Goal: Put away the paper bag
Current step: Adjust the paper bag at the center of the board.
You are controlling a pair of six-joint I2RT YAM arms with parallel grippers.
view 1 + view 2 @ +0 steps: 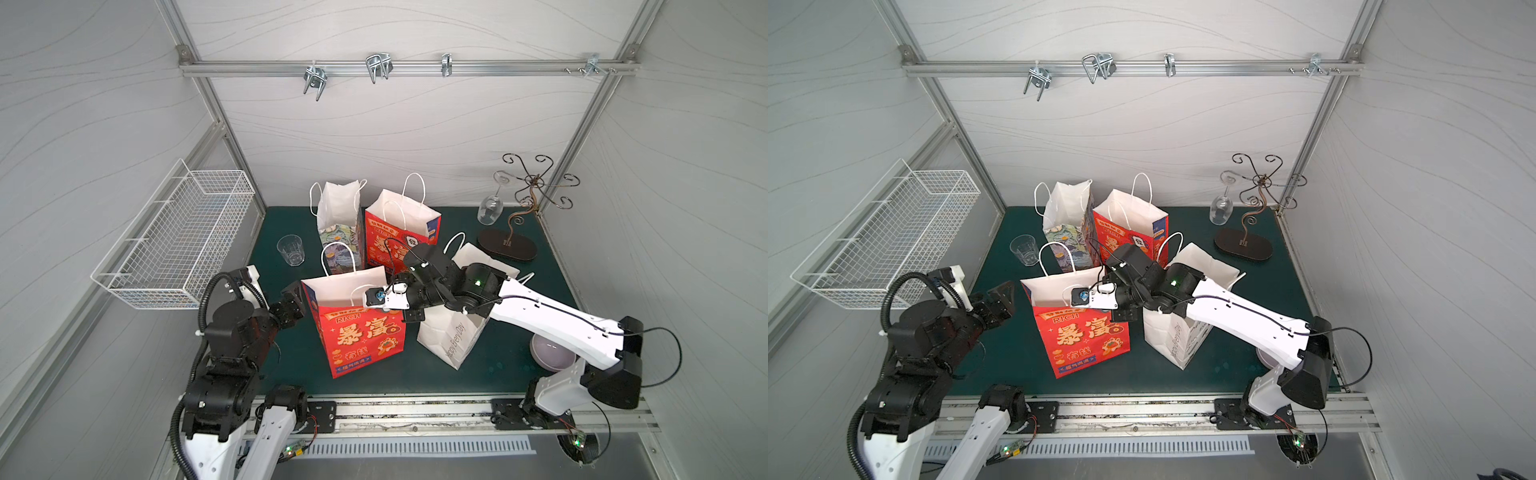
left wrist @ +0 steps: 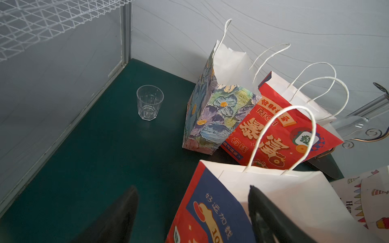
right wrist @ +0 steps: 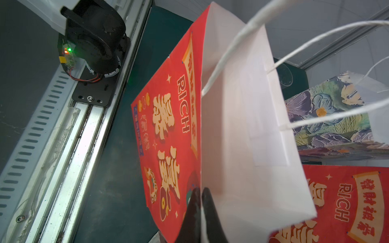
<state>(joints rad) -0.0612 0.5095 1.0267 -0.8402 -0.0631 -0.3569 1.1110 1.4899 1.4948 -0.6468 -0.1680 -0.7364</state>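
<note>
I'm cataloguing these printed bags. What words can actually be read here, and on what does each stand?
"RICH" and "暴富": front of the near red bag.
"好运加载": that bag's blue side, seen in the left wrist view.
"RICH": front of the far red bag.
"HappyEveryDay": front of the white bag.
"發財": start of the far red bag's top banner.
Bottom strips on both red bags: too small or blurred to read.
</note>
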